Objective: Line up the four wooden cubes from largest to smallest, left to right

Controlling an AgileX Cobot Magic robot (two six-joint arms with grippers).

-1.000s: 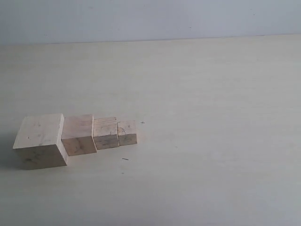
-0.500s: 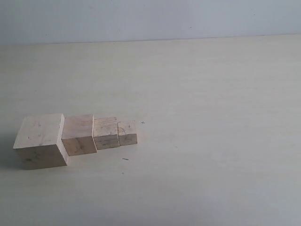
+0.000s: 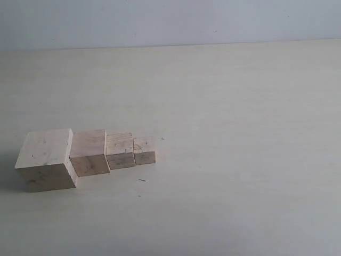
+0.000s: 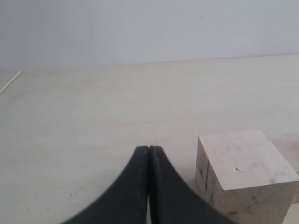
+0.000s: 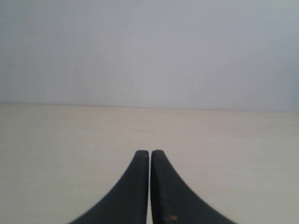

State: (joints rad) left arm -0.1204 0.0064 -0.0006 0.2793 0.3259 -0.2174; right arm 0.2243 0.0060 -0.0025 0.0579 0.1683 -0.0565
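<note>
Four wooden cubes, counted: one largest cube (image 3: 45, 159), one second cube (image 3: 89, 152), one third cube (image 3: 120, 151), one smallest cube (image 3: 144, 150). All four stand on the pale surface (image 3: 240, 133) in a single row, each touching its neighbour, sizes stepping down from largest to smallest, left to right in the exterior view. The far faces look roughly level with one another, so the near faces step back as the cubes shrink. Two grippers. Left gripper (image 4: 149, 148): black jaws pressed together tip to tip, gripping nothing. The largest cube (image 4: 243, 179) sits just beside those jaws, off to one side of the tips, not touching them and not between them. The second cube (image 4: 287, 144) shows partly beyond it, further from the jaws. The third and smallest cubes lie outside that wrist view. Right gripper (image 5: 150, 151): jaws also closed on each other, gripping nothing, held over the surface with the grey wall (image 5: 149, 51) ahead of them. Two small dark marks on the surface by the row: one fleck (image 3: 141, 180) in front of the smallest cube, one mark (image 3: 161, 139) just beside the smallest cube.
</note>
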